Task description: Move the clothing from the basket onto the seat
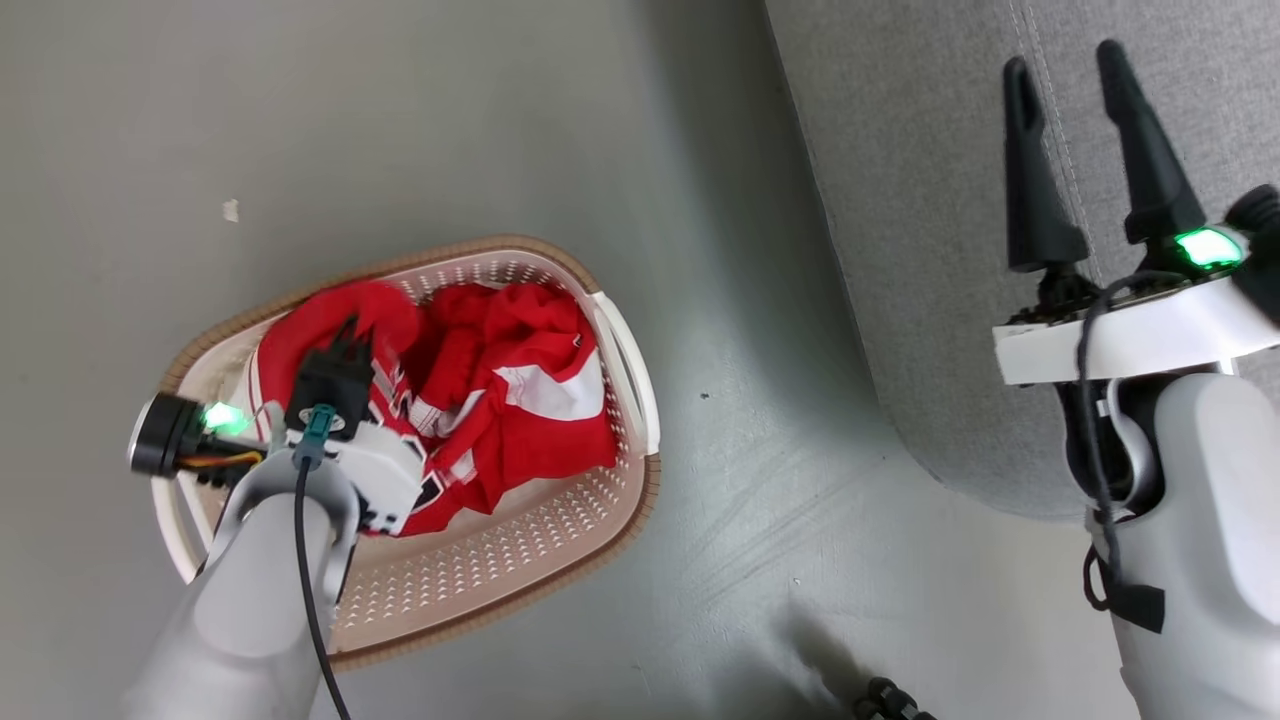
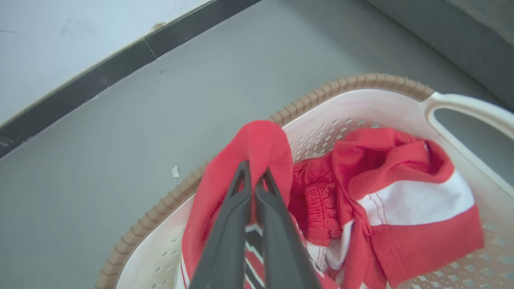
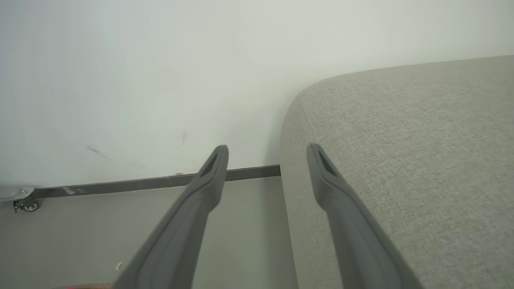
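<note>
Left hand [image 2: 255, 172] down at the basket: closed almost tip to tip, with a fold of the red clothing [image 2: 353, 188] pinched between and humped up over the tips, near the far wall of the basket [image 2: 160, 204]. Rest of that garment trails down into the basket. Second red piece, white band showing, lies bunched just beside it, also inside. Nothing on the seat [image 1: 920, 250] yet. Basket sits on the grey floor [image 1: 740, 300], apart from the seat's rounded corner and to its left in the head view. Right hand [image 1: 1062, 58] hovers over the seat edge, spread wide, holding nothing.

Step in hand, as I read it: grasp made on the first garment, lift due. Next move calls for a straight raise until the trailing cloth clears the brown rim, then a carry rightward across the floor gap to the seat. Watch for the second piece snagging and riding up with it.
</note>
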You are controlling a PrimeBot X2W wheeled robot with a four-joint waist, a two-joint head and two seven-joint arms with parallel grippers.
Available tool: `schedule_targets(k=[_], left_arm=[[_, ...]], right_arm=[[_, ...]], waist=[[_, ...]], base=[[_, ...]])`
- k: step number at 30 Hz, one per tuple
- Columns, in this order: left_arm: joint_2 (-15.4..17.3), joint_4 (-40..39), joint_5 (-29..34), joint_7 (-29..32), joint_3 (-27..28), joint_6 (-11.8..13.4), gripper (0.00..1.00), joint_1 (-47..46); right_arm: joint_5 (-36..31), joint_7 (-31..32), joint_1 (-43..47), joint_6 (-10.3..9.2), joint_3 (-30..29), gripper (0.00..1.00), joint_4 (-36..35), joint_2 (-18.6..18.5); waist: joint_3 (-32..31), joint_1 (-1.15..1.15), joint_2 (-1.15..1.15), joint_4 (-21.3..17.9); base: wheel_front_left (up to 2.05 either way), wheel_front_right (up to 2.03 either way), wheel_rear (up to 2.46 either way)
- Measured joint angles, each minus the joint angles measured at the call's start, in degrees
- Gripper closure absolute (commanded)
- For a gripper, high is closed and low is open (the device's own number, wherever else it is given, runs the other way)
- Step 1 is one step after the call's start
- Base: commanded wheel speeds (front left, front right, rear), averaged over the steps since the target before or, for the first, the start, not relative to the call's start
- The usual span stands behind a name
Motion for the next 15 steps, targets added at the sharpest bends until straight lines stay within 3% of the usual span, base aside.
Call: schedule_targets(k=[15], left_arm=[[0.0,-20.9,-1.3,0.0,0.9,0.0,1.00,6.0]], right_arm=[[-4.4,0.0,0.1,0.00,5.3,0.00,3.4,-2.0]], waist=[[-4.9,0.00,0.00,3.3]], base=[[0.00,0.00,0.00]])
